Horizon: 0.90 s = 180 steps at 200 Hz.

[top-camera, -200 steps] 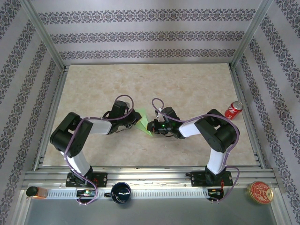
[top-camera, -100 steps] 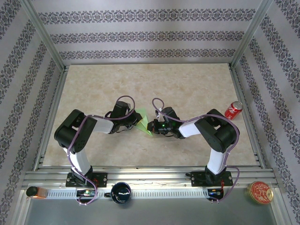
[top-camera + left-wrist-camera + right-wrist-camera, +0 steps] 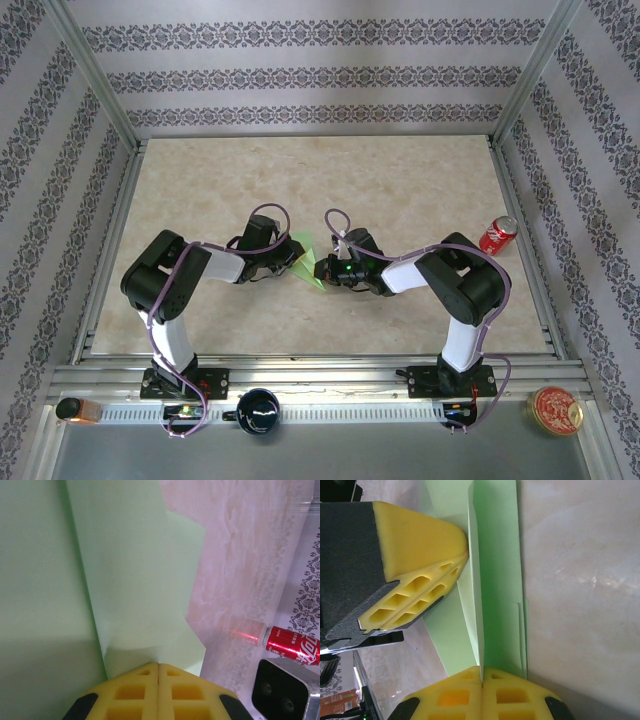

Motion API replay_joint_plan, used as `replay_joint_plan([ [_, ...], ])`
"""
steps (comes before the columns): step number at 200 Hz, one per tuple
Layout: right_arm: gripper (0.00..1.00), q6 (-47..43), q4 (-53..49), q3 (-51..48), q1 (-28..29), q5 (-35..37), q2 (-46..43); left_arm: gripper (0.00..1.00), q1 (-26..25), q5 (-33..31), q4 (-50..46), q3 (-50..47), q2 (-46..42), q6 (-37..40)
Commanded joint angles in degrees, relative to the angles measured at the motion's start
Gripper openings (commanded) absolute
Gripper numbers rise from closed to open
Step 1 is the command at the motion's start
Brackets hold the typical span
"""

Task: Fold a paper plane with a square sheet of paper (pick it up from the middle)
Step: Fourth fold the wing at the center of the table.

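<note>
Spread across the marbled table (image 3: 400, 180), the right elbow close beside the red cola can (image 3: 497, 235): both arms bent inward, wrists almost meeting. Between them, far from the can, lies the green paper sheet (image 3: 305, 262), part-folded, with a raised centre crease and layered flaps in the wrist views. On the side of the sheet away from the can, the left gripper (image 3: 283, 262), foam pads pressed flat together on an edge of the paper. On the side toward the can, the right gripper (image 3: 322, 270), pads likewise closed tight, pinching the upright crease.

Likely trouble, judged from this, greatest first:

- Tearing, from one firm pinch and one press on one thin sheet and any pull apart or twist out of step.
- A crooked fold, from dragging the pinch toward the can without the other gripper, skewing the crease and spoiling the dart's symmetry.
- Knocking foam pads together, given both grippers working just beside each other over the same crease.
- Slipping of the thin sheet from under the left pads, with seemingly no paper caught between them.

Hard to tell how deep the right bite goes.
</note>
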Motion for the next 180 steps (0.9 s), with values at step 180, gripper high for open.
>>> replay_joint_plan([
  [180, 0.11, 1.1, -3.3, -1.2, -0.4, 0.2, 1.1, 0.04, 0.9, 1.5, -3.3, 3.6, 3.3, 3.3],
])
